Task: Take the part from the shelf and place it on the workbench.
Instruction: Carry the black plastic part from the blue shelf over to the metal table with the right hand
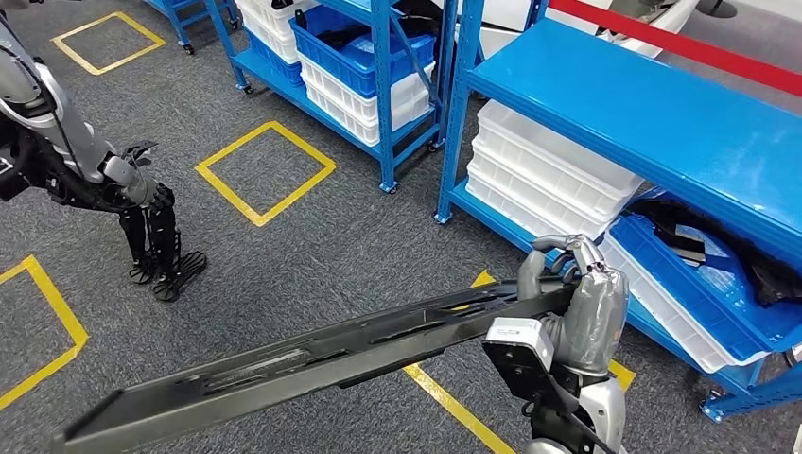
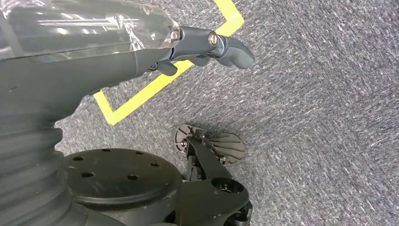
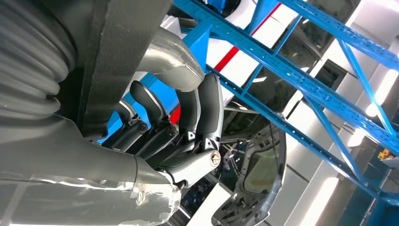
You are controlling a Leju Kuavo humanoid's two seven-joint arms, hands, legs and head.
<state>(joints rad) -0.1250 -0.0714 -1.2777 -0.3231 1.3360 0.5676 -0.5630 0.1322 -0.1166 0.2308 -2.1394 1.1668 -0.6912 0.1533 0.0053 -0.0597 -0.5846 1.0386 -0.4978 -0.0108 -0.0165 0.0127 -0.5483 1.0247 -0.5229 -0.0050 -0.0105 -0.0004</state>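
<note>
One long black part (image 1: 312,355), gripped in my right hand (image 1: 572,293).
My left hand (image 1: 156,236) hangs over the floor, open and empty; the part's far end is cut off.

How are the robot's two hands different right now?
The right hand grips one end of the long black part, fingers wrapped around it; the left hand holds nothing. The right hand is raised beside the blue shelf; the left hand hangs down over the grey carpet. Both sit on silver arms and have dark fingers.
</note>
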